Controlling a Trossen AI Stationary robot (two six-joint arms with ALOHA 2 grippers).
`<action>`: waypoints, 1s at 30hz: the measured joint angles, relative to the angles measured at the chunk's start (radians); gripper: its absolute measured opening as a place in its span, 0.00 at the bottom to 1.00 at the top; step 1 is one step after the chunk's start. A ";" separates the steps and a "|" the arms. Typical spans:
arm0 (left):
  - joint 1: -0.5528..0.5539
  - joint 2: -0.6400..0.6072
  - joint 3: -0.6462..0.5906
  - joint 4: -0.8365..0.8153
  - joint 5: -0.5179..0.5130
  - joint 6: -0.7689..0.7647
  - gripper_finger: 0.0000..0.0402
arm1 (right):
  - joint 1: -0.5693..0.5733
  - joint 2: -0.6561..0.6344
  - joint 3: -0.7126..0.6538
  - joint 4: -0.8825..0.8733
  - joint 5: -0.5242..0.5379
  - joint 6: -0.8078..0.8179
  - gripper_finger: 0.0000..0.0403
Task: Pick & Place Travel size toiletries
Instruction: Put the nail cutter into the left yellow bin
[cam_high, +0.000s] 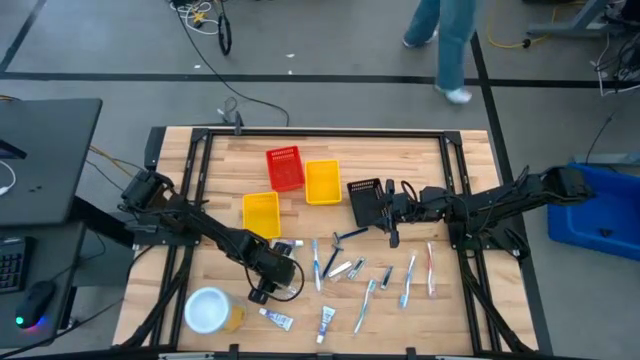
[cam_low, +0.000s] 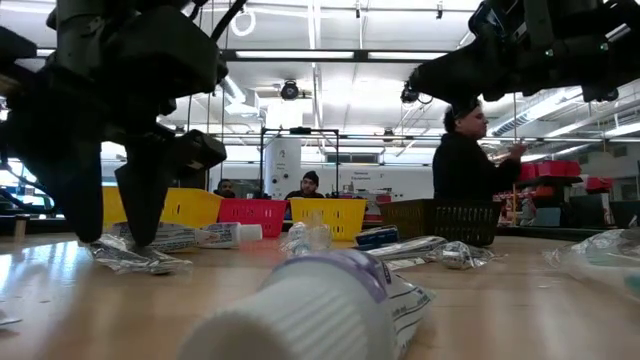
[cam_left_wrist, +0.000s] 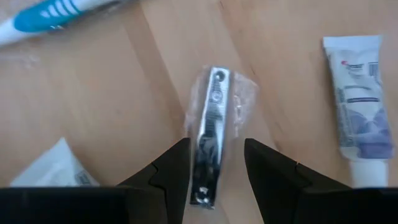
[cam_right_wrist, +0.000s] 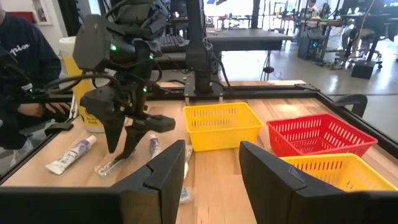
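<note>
A silver nail clipper in a clear wrapper (cam_left_wrist: 211, 118) lies flat on the wood. My left gripper (cam_left_wrist: 216, 143) points down over it, open, one finger on each side of the clipper's nearer end, with a gap on both sides. The same gripper (cam_high: 262, 292) is at the table's near-left part, its fingertips down by the wrapped clipper (cam_right_wrist: 115, 165). Toothbrushes (cam_high: 318, 262), small white tubes (cam_high: 277, 318) and a dark blue razor (cam_high: 345, 238) lie scattered on the table. My right gripper (cam_right_wrist: 211, 149) is open and empty, hovering by the black basket (cam_high: 365, 200).
Two yellow baskets (cam_high: 261, 213) (cam_high: 322, 181) and a red basket (cam_high: 285, 168) stand at the table's middle and far part. A yellow round container with a white lid (cam_high: 210, 310) stands near the left gripper. A white tube (cam_left_wrist: 360, 106) lies beside the clipper. People are beyond the table.
</note>
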 joint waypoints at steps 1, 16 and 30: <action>-0.001 0.000 0.000 -0.001 -0.011 0.004 0.40 | 0.000 0.000 0.000 -0.003 0.000 0.000 0.40; -0.001 -0.001 -0.020 -0.035 -0.047 0.079 0.40 | 0.000 0.000 0.000 -0.007 0.000 -0.004 0.35; -0.001 -0.003 -0.045 -0.014 -0.087 0.136 0.21 | 0.000 0.000 0.000 -0.019 0.000 -0.004 0.40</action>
